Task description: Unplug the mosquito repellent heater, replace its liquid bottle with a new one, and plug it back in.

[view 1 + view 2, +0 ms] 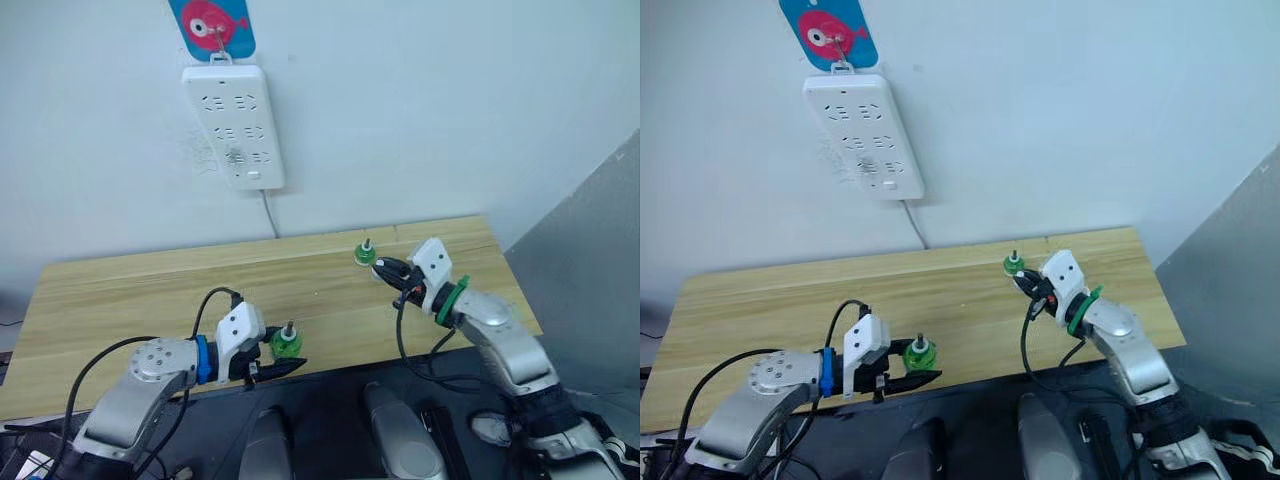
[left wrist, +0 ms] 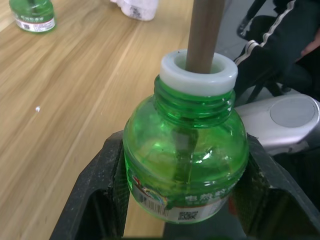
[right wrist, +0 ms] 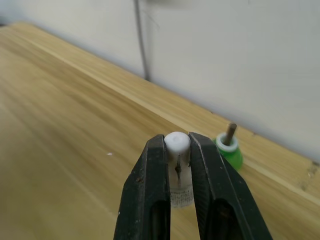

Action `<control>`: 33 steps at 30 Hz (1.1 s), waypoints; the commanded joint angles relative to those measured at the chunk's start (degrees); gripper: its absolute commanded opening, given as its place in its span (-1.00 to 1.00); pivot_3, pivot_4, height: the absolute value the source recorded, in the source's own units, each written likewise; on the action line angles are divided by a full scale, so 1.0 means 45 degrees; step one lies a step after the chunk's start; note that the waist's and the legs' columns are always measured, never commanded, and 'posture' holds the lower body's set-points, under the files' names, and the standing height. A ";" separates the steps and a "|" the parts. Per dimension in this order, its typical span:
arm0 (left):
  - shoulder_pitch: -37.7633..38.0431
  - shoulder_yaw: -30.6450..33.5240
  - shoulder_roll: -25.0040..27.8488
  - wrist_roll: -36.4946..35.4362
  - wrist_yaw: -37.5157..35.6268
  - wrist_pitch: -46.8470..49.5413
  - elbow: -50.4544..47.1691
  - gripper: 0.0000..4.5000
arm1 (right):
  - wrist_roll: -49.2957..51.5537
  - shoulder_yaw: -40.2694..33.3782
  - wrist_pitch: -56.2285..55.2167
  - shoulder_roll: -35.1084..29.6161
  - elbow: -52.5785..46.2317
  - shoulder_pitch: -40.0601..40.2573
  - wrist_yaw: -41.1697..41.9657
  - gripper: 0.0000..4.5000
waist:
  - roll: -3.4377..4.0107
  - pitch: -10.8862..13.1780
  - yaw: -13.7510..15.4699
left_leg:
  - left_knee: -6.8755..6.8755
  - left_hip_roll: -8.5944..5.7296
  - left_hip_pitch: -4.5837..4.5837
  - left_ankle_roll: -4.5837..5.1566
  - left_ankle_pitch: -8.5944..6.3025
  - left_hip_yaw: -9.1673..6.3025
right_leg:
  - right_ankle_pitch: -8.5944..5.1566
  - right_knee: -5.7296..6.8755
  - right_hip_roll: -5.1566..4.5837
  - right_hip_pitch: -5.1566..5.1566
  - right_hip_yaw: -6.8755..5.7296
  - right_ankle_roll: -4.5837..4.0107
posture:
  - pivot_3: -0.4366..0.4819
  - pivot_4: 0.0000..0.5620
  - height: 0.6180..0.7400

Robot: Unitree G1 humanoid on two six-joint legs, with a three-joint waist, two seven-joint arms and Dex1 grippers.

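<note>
The heater is sitting clamped in the right gripper, unplugged; the left gripper is squeezing a green bottle, with the heater likely to be let go next.

wall: we see white power strip hanging upright | above it: blue sticker with pink fish, hook holding strip | white cable drops from strip to behind the wooden table | far right: grey panel
</note>
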 commanded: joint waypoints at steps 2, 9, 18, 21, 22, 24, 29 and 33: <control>0.0389 0.0668 0.0280 -0.0506 0.0179 0.0437 -0.1205 0.03 | -0.1025 -0.0136 -0.2648 0.0816 0.3376 -0.0941 -0.0530 -0.90 | 0.0007 0.0046 0.0076 | 0.0002 -0.0005 0.0010 0.0000 0.0000 0.0033 | -0.0023 0.0000 0.0000 0.0000 0.0032 -0.0040 | -0.27 0.14 1.00; 0.0592 0.0914 0.0542 -0.0719 0.0242 0.0823 -0.1655 0.03 | -0.1113 -0.0815 -0.4610 0.1600 0.7181 -0.2078 -0.0493 -0.90 | 0.0017 0.0195 0.0504 | -0.0057 -0.0003 0.0037 0.0000 -0.0001 0.0081 | -0.0009 -0.0006 0.0005 -0.0020 0.0074 -0.0011 | -0.24 0.17 1.00; -0.0312 0.0398 0.0325 -0.0564 0.0129 0.0580 -0.0960 0.03 | -0.0790 -0.1417 -0.4564 0.1595 0.6519 -0.1795 0.0424 0.25 | 0.0020 0.0199 0.0637 | -0.0132 -0.0002 0.0051 -0.0002 -0.0002 0.0086 | -0.0001 -0.0026 0.0006 -0.0028 0.0073 0.0026 | -0.35 0.10 1.00; -0.1033 0.0055 0.0048 -0.0502 -0.0032 0.0305 -0.0446 0.03 | -0.0219 -0.1086 -0.3178 0.0783 0.3549 -0.0919 0.1840 0.58 | 0.0029 0.0203 0.0657 | -0.0126 -0.0003 0.0051 -0.0002 -0.0002 0.0088 | 0.0000 -0.0028 0.0006 -0.0026 0.0076 0.0028 | -0.40 0.07 1.00; -0.1368 -0.0118 -0.0068 -0.0481 -0.0137 0.0184 -0.0212 0.03 | 0.0198 -0.0924 -0.2378 0.0304 0.2082 -0.0535 0.2535 0.58 | 0.0031 0.0204 0.0665 | -0.0127 -0.0007 0.0049 -0.0003 -0.0001 0.0085 | 0.0000 -0.0028 0.0004 -0.0025 0.0074 0.0029 | -0.42 0.04 1.00; -0.1944 -0.0444 -0.0257 -0.0399 -0.0400 -0.0084 0.0216 0.03 | 0.1019 -0.0631 -0.0785 -0.0709 -0.0468 0.0034 0.3721 0.58 | 0.0031 0.0204 0.0635 | -0.0124 -0.0006 0.0048 -0.0003 -0.0002 0.0085 | -0.0001 -0.0029 0.0005 -0.0026 0.0072 0.0031 | -0.45 0.02 1.00; -0.3591 -0.1336 -0.0914 -0.0160 -0.1123 -0.0839 0.1396 0.03 | 0.2961 -0.0147 0.3062 -0.3139 -0.5332 0.0278 0.5442 0.58 | 0.0024 0.0197 0.0536 | -0.0120 -0.0005 0.0052 -0.0003 -0.0001 0.0085 | 0.0000 -0.0025 0.0009 -0.0024 0.0076 0.0033 | -0.54 -0.03 1.00; -0.4695 -0.1805 -0.1583 -0.0149 -0.1475 -0.1061 0.1891 0.03 | 0.3574 0.0123 0.4759 -0.3107 -0.6745 -0.0339 0.4979 0.58 | 0.0005 0.0184 0.0363 | -0.0118 0.0000 0.0058 -0.0003 0.0000 0.0078 | 0.0001 -0.0023 0.0022 -0.0019 0.0076 0.0032 | -0.59 -0.08 1.00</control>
